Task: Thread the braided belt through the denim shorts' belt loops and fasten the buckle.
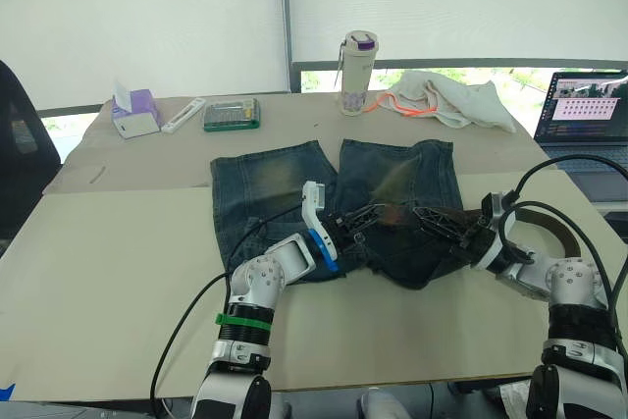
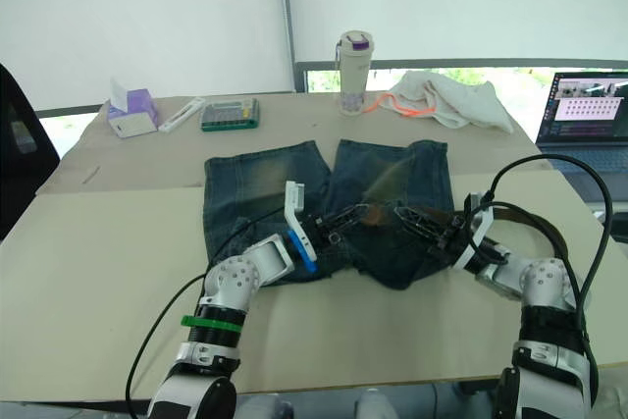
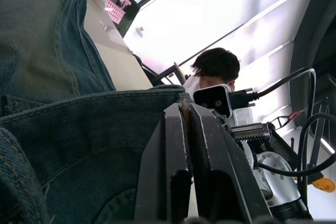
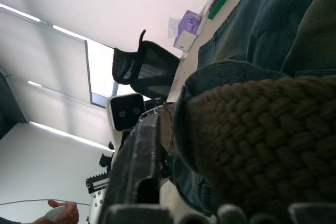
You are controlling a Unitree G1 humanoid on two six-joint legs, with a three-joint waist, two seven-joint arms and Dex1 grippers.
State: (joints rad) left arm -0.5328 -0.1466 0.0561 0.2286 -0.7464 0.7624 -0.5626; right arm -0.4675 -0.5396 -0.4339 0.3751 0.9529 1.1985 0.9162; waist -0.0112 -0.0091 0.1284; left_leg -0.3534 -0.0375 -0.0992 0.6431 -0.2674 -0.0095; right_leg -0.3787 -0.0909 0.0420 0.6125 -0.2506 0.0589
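The denim shorts (image 1: 285,193) lie flat on the table (image 1: 118,272) with the two legs pointing away from the robot and the waistband bunched up between the two grippers. The left gripper (image 1: 365,220) reaches in from the robot's left and meets the raised waistband fold; in the left wrist view its two black fingers (image 3: 176,145) are pressed together, clenched on the brown tip of the belt beside the denim edge, which runs straight across their tips. The right gripper (image 1: 424,217) comes in from the opposite side, its fingertips close to those of the left gripper over the crumpled waist. In the right wrist view the braided belt (image 4: 262,145) lies right against this gripper, its woven brown strap passing under a curved band of denim, and one black finger (image 4: 137,166) stands just beside it; whether the right fingers are clamped on the strap cannot be told. Behind the right gripper the rest of the brown strap curves back in a loop on the table (image 1: 549,231), near the wrist. Beyond both grippers, at the far edge, stand a bottle (image 1: 358,73), a cream cloth (image 1: 451,97) and a tissue box (image 1: 135,113).
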